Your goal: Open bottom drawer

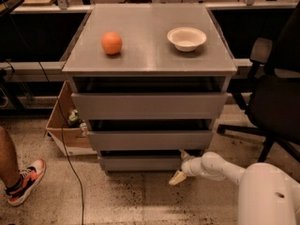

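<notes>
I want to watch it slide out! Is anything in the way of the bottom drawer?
Nothing visible. The gripper sits at the right end of the bottom drawer, and the floor in front is bare. The cable lies off to the left.

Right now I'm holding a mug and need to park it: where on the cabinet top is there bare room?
The cabinet top is bare between the orange and the bowl, and along its front edge. Down low it is crowded: the gripper sits open at the right end of the bottom drawer.
</notes>
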Controlling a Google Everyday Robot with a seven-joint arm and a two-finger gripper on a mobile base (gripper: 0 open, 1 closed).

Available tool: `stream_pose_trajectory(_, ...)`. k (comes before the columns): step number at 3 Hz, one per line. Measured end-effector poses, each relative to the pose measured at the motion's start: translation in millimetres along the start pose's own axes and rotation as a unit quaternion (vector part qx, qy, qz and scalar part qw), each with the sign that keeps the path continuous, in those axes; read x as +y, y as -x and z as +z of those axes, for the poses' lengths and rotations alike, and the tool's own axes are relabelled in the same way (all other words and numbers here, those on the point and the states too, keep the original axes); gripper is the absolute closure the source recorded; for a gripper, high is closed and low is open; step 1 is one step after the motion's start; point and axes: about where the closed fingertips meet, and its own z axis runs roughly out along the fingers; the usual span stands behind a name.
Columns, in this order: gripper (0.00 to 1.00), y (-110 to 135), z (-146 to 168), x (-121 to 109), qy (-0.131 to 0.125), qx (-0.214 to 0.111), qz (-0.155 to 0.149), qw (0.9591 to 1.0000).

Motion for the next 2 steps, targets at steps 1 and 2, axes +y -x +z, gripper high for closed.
stream_pose_trajectory(1,0.00,-17.7,19.2,1.1,0.020,0.007,-0.014,0.9997)
stream_pose_trajectory(2,0.19,-27.3,26.4,3.6,0.038,0.004,-0.023,0.9990)
